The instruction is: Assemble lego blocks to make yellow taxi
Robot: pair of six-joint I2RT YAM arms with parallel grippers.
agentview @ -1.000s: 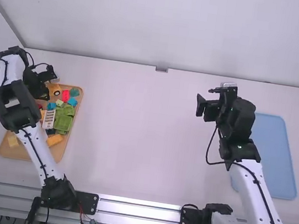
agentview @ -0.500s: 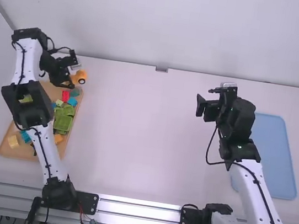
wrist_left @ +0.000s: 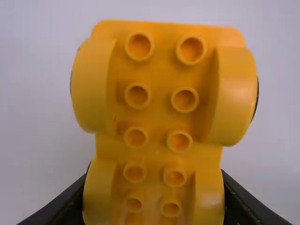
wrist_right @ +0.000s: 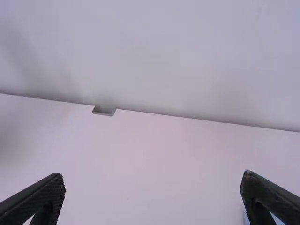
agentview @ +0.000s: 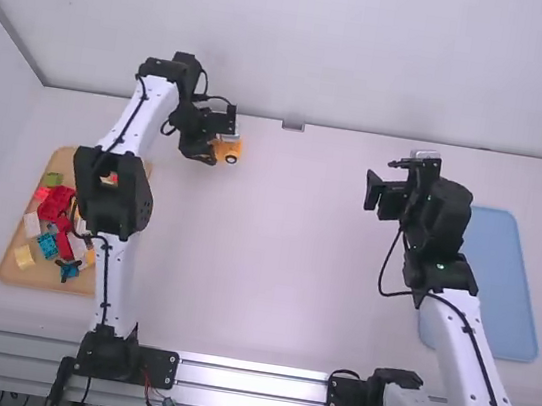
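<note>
- The white table (agentview: pixel 292 267) is the biggest thing in front of me, with a white wall (agentview: pixel 323 49) rising behind its far edge.
- My right arm (agentview: pixel 471 362) stands over the right side of the table, partly over the near-left part of the blue tray.
- My left arm (agentview: pixel 111 277) reaches to the far left part of the table, crossing the right side of the tan block tray.
- The blue tray (agentview: pixel 502 286) lies flat at the right.
- The tan block tray (agentview: pixel 48 280) sits at the left, loaded with loose blocks.
- I have the right gripper (agentview: pixel 384 177) spread wide; the right wrist view shows its two fingers well apart with nothing between them.
- I have the left gripper (agentview: pixel 218 139) pinching the yellow wheeled base, near the far edge, left of middle.
- The yellow wheeled base (agentview: pixel 228 149) turns its top to my left wrist camera: two columns of round studs between the wheel arches.
- In the tan tray I see red blocks (agentview: pixel 56 201), a green block (agentview: pixel 52 178), a blue block (agentview: pixel 48 245) and a pale yellow block (agentview: pixel 24 256).
</note>
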